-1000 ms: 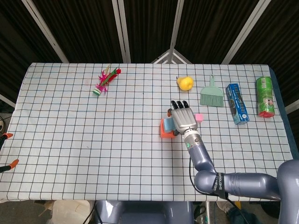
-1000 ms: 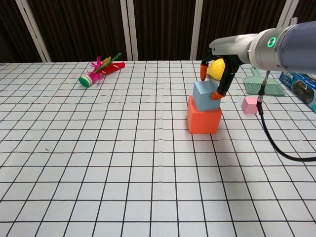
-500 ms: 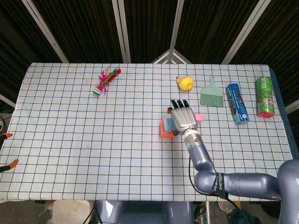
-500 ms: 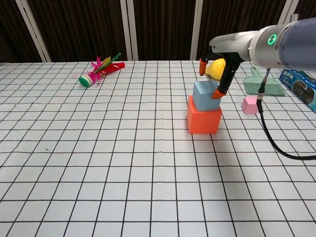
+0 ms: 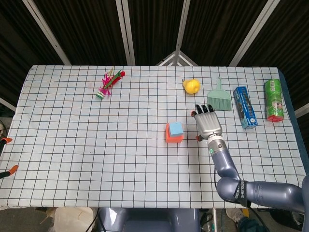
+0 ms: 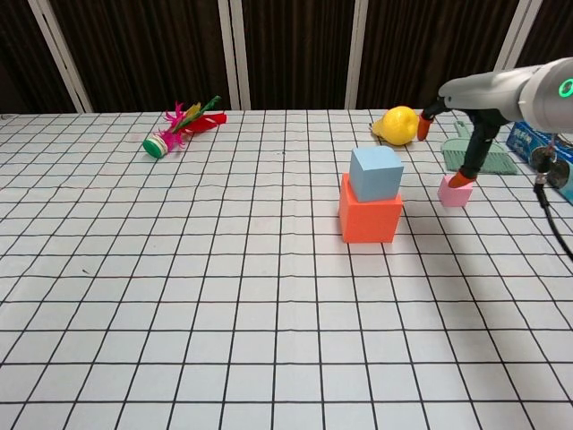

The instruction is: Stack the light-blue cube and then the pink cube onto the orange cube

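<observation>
The light-blue cube point(image 6: 376, 172) sits on top of the orange cube point(image 6: 369, 219) near the table's middle, with no hand touching it; the head view shows the same stack, light-blue cube point(image 5: 175, 128) on orange cube point(image 5: 169, 134). The small pink cube point(image 6: 454, 193) lies on the cloth to the right of the stack. My right hand point(image 6: 472, 130) hovers just over it with its fingers apart and holds nothing; an orange fingertip point(image 6: 460, 179) is at the cube's top edge. In the head view the right hand point(image 5: 208, 124) hides the pink cube. My left hand's fingertips show at the left edge of the head view.
A yellow fruit point(image 6: 399, 124) and a green brush point(image 5: 219, 99) lie just behind the pink cube. Further right are a blue box point(image 5: 245, 107) and a green can point(image 5: 273, 99). A feathered shuttlecock point(image 5: 109, 83) lies at the far left.
My right hand has let go of the light-blue cube and moved right, from the stack to above the pink cube. The blue cube stays on the orange one.
</observation>
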